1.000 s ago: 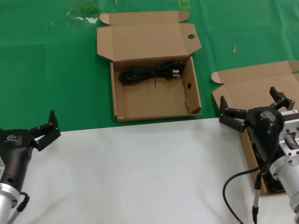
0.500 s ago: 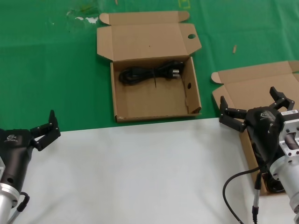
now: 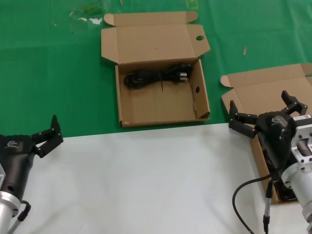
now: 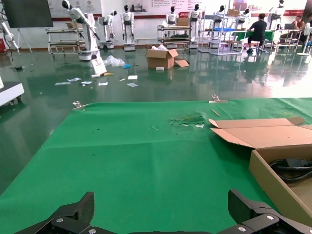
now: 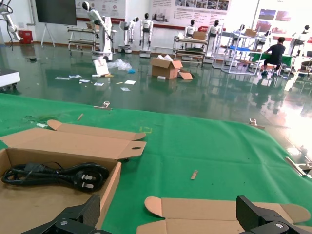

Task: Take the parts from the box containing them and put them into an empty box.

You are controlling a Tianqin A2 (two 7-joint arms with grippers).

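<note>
Right gripper [image 3: 265, 114] in the head view hangs over the far-left corner of the plain-flapped box [image 3: 253, 95], fingers spread wide with nothing between them; this box lies under the gripper, mostly hidden by the arm, so its contents cannot be made out here. Left gripper [image 3: 46, 134] hangs at the near-left over the edge where the white surface [image 3: 146, 180] meets the green cloth [image 3: 53, 73], fingers parted, empty. Well ahead and to the left of the right gripper, ahead and to the right of the left one, lies the box with the round hole in its lid flap [image 3: 156, 105], lid folded back flat; a coiled black power cable [image 3: 156, 77] rests along its far inner wall, so this box is not empty. Left wrist view: the two fingertips [image 4: 73, 214] stand far apart at the frame's lower edge, green cloth [image 4: 126, 156] beyond them, and the holed box's wall [image 4: 275, 187] with a bit of cable [image 4: 292, 168] off to one side. Right wrist view: fingertips [image 5: 80, 217] again wide apart; just beyond them the plain box's lid flap [image 5: 214, 209], and farther off, toward the other arm's side, the holed box [image 5: 73, 144] with the cable and plug [image 5: 58, 175] lying inside.
</note>
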